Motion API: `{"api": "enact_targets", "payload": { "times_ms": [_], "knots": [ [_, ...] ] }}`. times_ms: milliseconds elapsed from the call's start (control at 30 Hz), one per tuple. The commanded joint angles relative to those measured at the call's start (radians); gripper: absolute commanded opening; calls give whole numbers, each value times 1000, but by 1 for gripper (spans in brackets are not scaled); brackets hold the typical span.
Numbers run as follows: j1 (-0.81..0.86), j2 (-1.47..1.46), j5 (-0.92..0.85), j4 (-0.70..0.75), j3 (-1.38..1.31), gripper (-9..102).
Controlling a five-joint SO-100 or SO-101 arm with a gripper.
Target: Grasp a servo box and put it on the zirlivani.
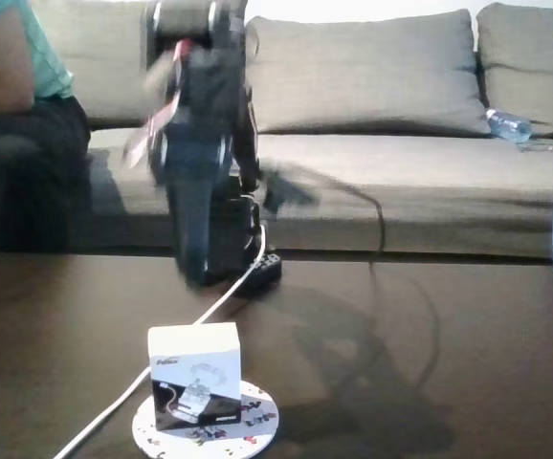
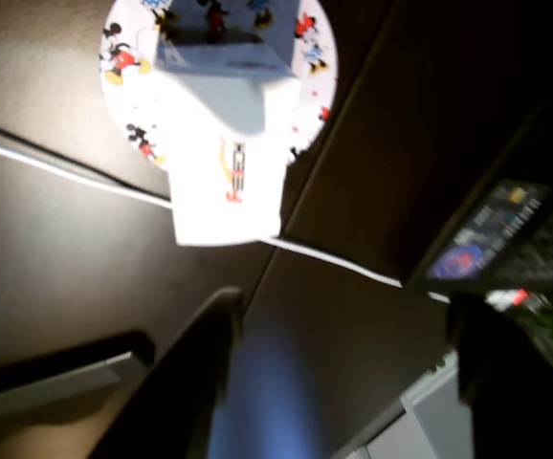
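Note:
The servo box [image 1: 195,373], white on top and black below with a servo picture, stands on the zirlivani [image 1: 257,421], a round white disc with small coloured marks near the table's front edge. In the wrist view the box [image 2: 224,143] sits on the disc [image 2: 123,57], which bears cartoon mouse prints. My gripper [image 2: 345,306] is open and empty, its two dark fingers spread wide, well clear of the box. In the fixed view the arm is blurred, and the gripper [image 1: 195,273] points down behind the box, apart from it.
A white cable [image 1: 114,411] runs across the dark table past the disc. A black cable [image 1: 382,239] trails from the arm. Behind stand a grey sofa [image 1: 372,96] with a water bottle [image 1: 508,125] and a seated person [image 1: 9,96].

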Motion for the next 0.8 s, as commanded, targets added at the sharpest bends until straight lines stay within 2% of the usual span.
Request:
{"api": "enact_targets", "payload": {
  "times_ms": [0, 133, 533, 667, 767],
  "knots": [
    [-5, 175, 8, 69, 94, 19],
    [-11, 319, 66, -5, 288, 1],
    [-57, 781, 120, -750, 1474, 1],
    [-103, 977, 121, -876, 1779, 1],
    [-147, 1118, 179, -877, 1913, 1]
  ]
}}
